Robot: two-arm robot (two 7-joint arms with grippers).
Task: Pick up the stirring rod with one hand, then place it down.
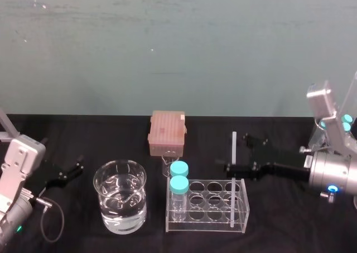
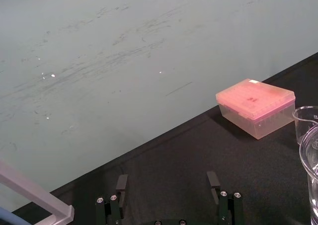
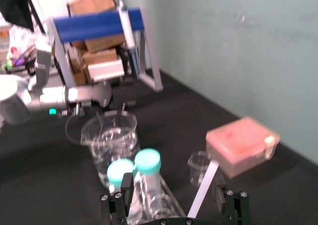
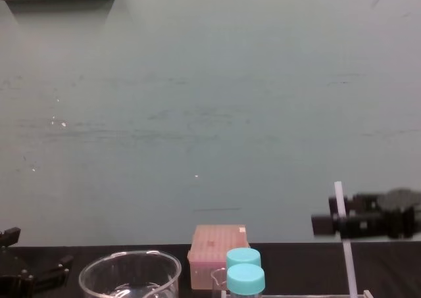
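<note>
**Right gripper straddles the stirring rod in the rack**

In the head view, look right of centre. The stirring rod (image 1: 232, 200) stands nearly upright at the right end of the clear test tube rack (image 1: 206, 227). Its lower end is inside the rack and its top rises well above the rim.

Your right gripper (image 1: 239, 152) reaches in from the right edge of the frame, level with the rod's upper part. Its jaws stand wide apart with the rod between them. In the right wrist view, the rod lies much closer to one of the fingers (image 3: 219, 195) than to the other. You cannot tell whether that finger touches it.

Two blue-capped tubes (image 1: 179, 177) stand at the rack's left end. A beaker (image 1: 120, 194) of clear liquid sits just left of the rack. A pink tip box (image 1: 167, 131) rests behind them on the black table (image 1: 83, 135), with a small empty beaker (image 3: 198, 165) near it.

Your left gripper (image 1: 67, 172) sits at the lower left of the head view, well apart from the glassware. Its jaws are also spread wide and grip nothing.
</note>
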